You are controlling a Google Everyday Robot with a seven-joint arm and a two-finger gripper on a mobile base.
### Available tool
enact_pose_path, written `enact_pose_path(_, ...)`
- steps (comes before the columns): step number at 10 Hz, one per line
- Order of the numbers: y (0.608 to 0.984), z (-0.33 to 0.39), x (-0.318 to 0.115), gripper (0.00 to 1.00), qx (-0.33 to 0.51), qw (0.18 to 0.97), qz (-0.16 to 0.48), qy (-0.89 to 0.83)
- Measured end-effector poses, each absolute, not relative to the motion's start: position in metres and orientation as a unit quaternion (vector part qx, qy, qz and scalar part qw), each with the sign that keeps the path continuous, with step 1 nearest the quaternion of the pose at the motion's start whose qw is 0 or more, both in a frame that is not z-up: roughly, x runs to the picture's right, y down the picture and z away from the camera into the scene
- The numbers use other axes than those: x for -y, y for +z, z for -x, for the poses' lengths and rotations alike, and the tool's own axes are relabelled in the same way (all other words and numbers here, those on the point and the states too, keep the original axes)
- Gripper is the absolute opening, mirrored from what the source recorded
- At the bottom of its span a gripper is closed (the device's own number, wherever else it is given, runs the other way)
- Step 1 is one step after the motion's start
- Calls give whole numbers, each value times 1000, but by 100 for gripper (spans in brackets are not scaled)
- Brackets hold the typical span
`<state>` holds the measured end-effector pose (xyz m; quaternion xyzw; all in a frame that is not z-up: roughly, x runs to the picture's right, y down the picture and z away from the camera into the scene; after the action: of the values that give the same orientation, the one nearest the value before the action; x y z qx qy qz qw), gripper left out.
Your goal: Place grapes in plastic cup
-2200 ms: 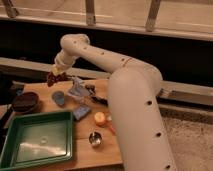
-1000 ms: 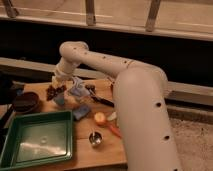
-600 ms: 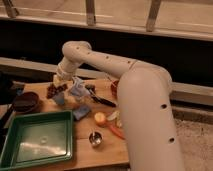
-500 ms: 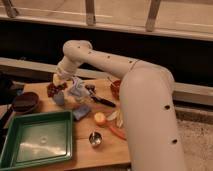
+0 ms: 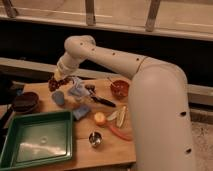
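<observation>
My gripper [image 5: 58, 79] is at the back left of the wooden table, at the end of the white arm that reaches in from the right. It is shut on the grapes [image 5: 52, 83], a small dark reddish-purple bunch hanging at its tip. The grapes are held just above and slightly behind the light-blue plastic cup [image 5: 58, 98], which stands upright on the table. The grapes are not inside the cup.
A dark brown bowl [image 5: 25, 101] stands at the left. A green tray [image 5: 35, 137] is at the front left. A flat blue block [image 5: 81, 112], a crumpled wrapper [image 5: 77, 90], a black utensil [image 5: 102, 101], an orange bowl [image 5: 120, 89], an orange fruit [image 5: 100, 118] and a steel cup [image 5: 95, 139] lie to the right.
The gripper has moved a little sideways with the grapes to just over the light-blue cup. In the last half second it has hardly moved.
</observation>
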<state>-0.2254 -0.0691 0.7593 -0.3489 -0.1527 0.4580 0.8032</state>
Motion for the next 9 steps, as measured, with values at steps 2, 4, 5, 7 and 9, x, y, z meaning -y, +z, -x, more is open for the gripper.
enact_pose_path(2,762,228,64,0,144,806,354,452)
enact_pose_path(4,769,231,55,0,131,807,364,446)
enact_pose_path(5,774,231,49,0,123,807,369,444)
enact_pose_path(7,785,228,41,0,107,805,376,445)
enact_pose_path(9,792,226,37,0,98,803,382,447)
